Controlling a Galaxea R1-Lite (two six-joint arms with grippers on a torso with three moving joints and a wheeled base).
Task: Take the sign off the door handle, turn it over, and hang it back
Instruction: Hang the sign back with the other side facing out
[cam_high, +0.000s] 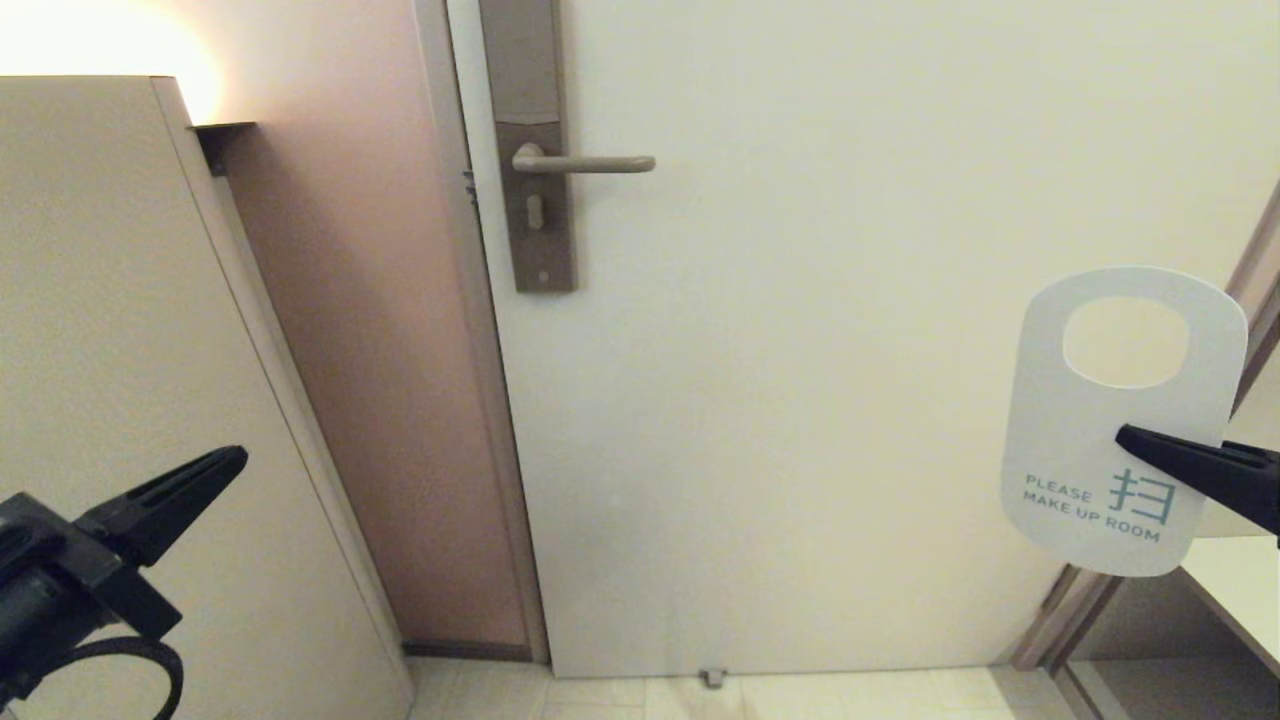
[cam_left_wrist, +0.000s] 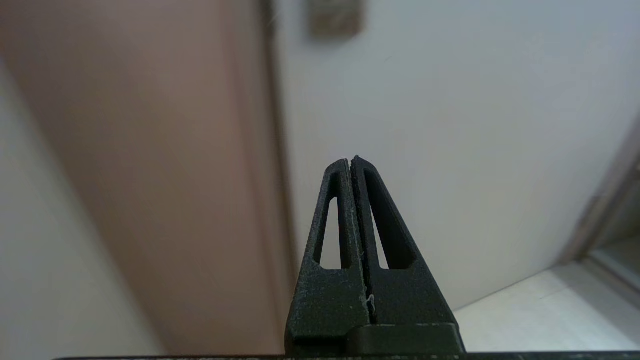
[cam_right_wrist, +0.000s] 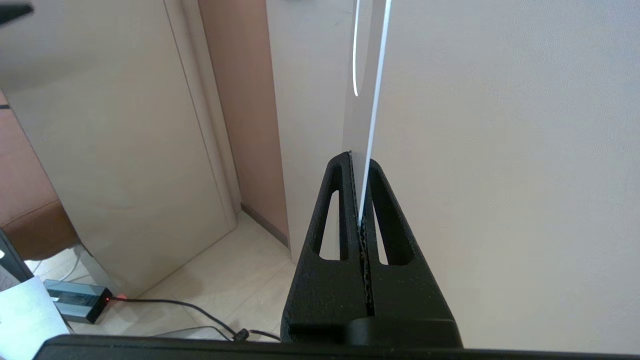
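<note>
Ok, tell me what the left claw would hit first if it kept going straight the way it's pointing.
Probably the door. In its wrist view the left claw, shut and empty, aims at bare door panel just beside the frame, well below the handle plate. Nothing shows in between, though depth is hard to judge.

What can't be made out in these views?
- The sign's far face: head view shows only the white "PLEASE MAKE UP ROOM" side; right wrist view sees it edge-on.
- Right gripper: cut off by the head view's right edge.
- Door handle: outside the left wrist view; only a blurred backplate end shows.
</note>
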